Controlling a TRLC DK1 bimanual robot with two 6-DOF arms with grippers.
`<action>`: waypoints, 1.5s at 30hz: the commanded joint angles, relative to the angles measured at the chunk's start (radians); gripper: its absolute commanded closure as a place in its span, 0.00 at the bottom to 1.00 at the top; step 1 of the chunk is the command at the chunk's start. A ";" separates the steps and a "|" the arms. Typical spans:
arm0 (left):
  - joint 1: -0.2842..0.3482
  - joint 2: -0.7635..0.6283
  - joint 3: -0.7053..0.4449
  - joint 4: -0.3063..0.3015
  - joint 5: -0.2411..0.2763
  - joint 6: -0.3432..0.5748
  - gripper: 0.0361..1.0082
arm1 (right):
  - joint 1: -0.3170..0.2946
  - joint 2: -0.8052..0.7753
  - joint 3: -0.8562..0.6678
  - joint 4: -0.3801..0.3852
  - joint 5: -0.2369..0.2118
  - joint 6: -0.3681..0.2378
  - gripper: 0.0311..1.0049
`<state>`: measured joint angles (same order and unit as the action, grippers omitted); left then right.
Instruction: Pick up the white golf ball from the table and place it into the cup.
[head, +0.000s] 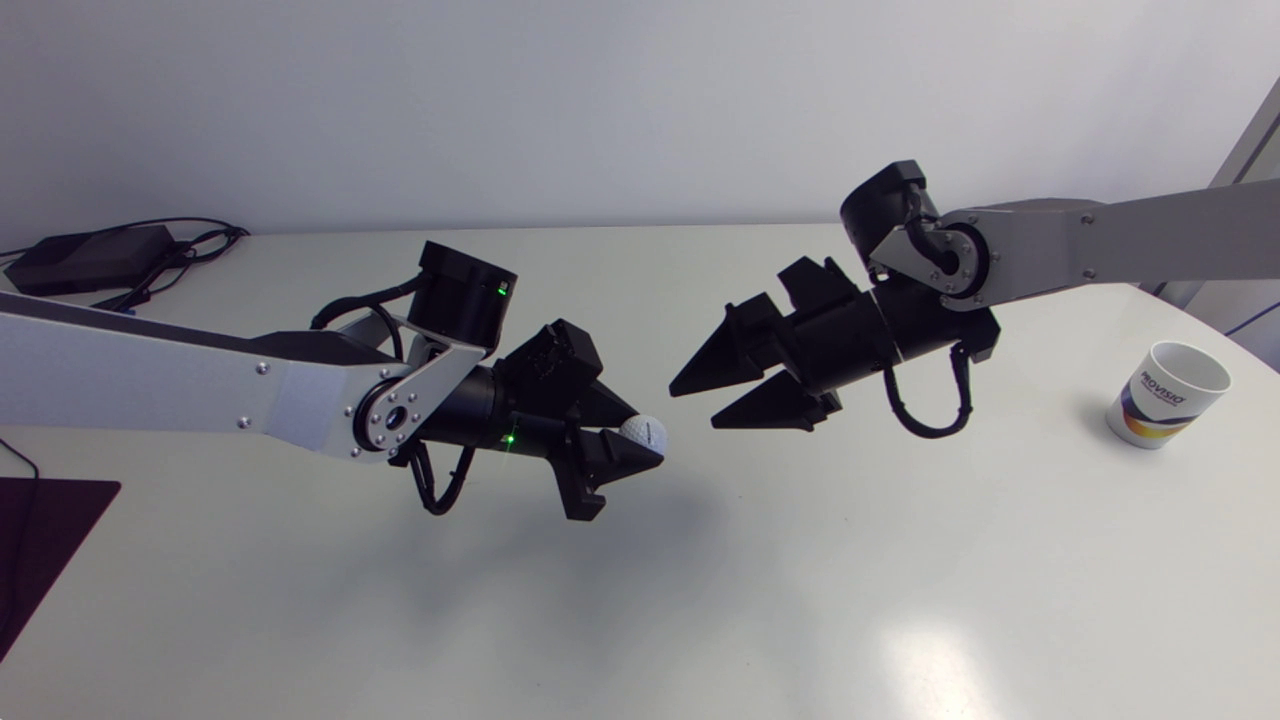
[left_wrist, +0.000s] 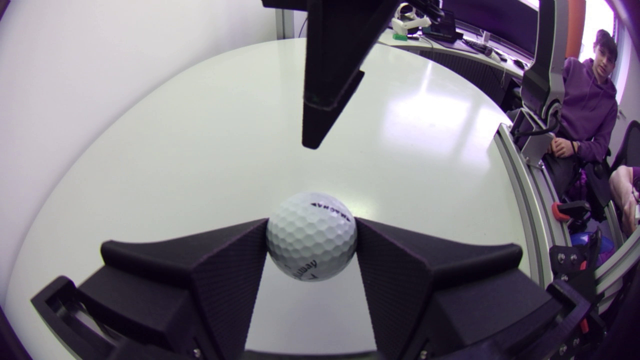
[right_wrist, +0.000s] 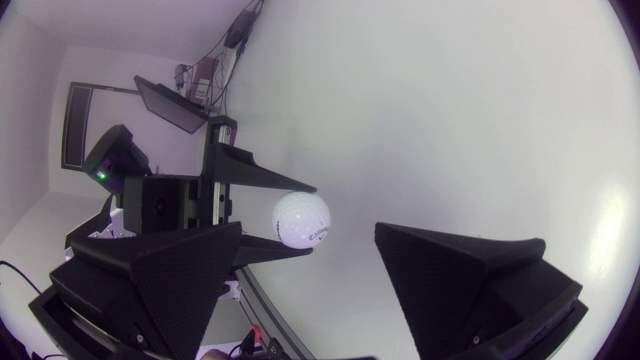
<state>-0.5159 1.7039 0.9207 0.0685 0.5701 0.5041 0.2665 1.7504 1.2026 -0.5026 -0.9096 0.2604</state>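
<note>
"Above the middle of the table (head: 700, 600), what has the left gripper (head: 648, 438) got hold of?"

"It holds the white golf ball (head: 643, 430), pinched from two sides at the very tips of its fingers (left_wrist: 225, 260). The jaws are closed only as far as the ball lets them. The ball hangs in the air, clear of the tabletop (the left wrist view shows bare surface beneath it)."

"Why is the right gripper (head: 693, 408) aimed straight at it?"

"I judge this to be a handover. The right gripper faces the left one almost tip to tip, near but not touching. Its jaws are spread wider than the ball and hold nothing. From the right wrist view, the ball sits just ahead of that gap."

"And why pass it across at all?"

"The paper cup (head: 1168, 395) stands upright near the table's right edge. It is well apart from the ball and on the right arm's side, so that arm is probably better placed to drop the ball in. The tip-only grip makes sense too, since it leaves most of the ball bare for the other fingers to close on. The risk is a hard, round ball slipping from so shallow a pinch before the second grip is sure."
</note>
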 joint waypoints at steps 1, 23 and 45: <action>-0.007 0.019 0.043 0.017 0.014 -0.007 0.58 | 0.022 0.040 0.006 -0.011 0.002 -0.016 0.07; -0.038 0.025 0.056 0.017 0.014 -0.027 0.58 | 0.100 0.069 0.012 0.018 0.034 -0.009 0.08; -0.049 0.048 0.067 0.033 0.014 -0.032 0.58 | 0.128 0.061 -0.021 0.068 0.061 0.005 0.37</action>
<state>-0.5659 1.7180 0.9504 0.0834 0.5728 0.4850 0.3840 1.7947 1.2018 -0.4385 -0.8448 0.2611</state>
